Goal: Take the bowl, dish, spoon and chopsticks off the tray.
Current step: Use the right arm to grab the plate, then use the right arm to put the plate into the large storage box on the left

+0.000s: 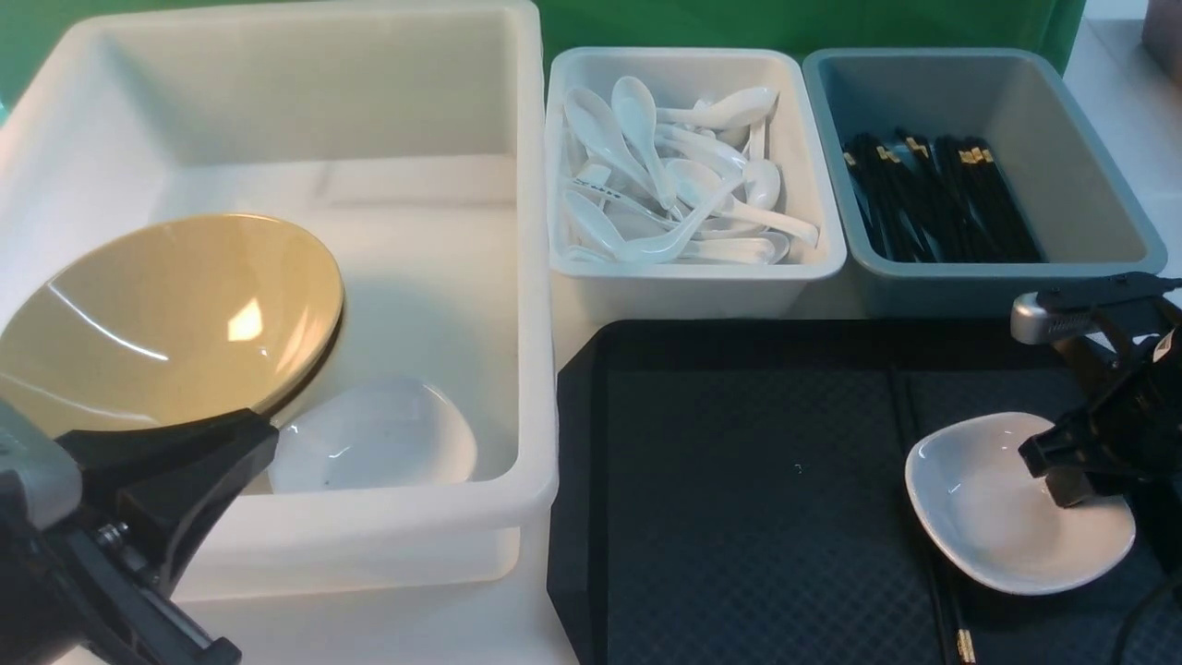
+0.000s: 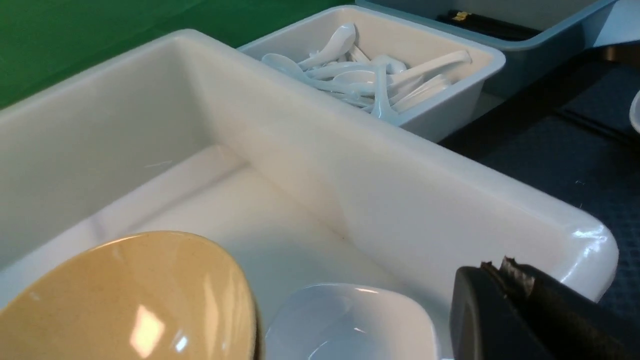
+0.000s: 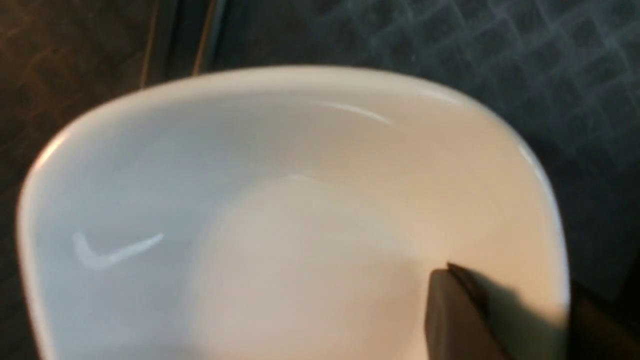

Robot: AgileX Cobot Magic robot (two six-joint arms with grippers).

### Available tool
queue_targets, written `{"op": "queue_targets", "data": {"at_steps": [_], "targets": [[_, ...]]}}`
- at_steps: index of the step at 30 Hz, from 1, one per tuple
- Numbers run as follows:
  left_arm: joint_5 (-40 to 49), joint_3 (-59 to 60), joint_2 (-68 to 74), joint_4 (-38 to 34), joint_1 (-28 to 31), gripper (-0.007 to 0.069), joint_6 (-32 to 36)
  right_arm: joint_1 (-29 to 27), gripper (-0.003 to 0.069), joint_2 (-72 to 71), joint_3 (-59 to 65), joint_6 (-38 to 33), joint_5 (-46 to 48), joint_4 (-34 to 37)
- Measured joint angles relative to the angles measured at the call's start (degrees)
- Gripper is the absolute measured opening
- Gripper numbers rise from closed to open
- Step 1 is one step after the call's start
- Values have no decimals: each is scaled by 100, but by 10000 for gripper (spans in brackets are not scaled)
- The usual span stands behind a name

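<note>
The white dish (image 1: 997, 517) (image 3: 280, 210) lies on the black tray (image 1: 739, 517) at its right side. My right gripper (image 1: 1062, 480) (image 3: 515, 305) is open astride the dish's right rim, one finger inside the hollow. The black chopsticks (image 1: 933, 573) run along the tray, partly under the dish, gold mark toward me. The yellow bowl (image 1: 175, 314) (image 2: 130, 300) leans inside the big white bin (image 1: 531, 277). My left gripper (image 1: 263, 439) (image 2: 500, 267) is shut and empty by the bowl's lower rim. No spoon shows on the tray.
A second white dish (image 1: 388, 434) (image 2: 350, 320) rests in the big bin beside the bowl. Behind the tray stand a small white bin (image 1: 693, 277) with several spoons and a grey-blue bin (image 1: 1099, 185) with several black chopsticks.
</note>
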Motion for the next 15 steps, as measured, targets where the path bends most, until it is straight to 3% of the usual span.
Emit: {"op": "queue_targets", "data": {"at_steps": [5,8,10,14,15], "targets": [[-74,0,-252,389,0,-8,25,0,80,-871,-70,-106,355,144],[-190,0,-438,427,0,-8,0,52,67,-1480,-287,-152,564,294],[-411,0,-551,427,0,-8,-177,280,67,-1910,-558,-235,583,553],[-837,0,-587,427,0,-8,-758,1543,67,-2302,-1435,-584,-31,1290],[-843,0,-587,427,0,-8,-758,1614,67,-2295,-1473,-597,-77,1326]]}}
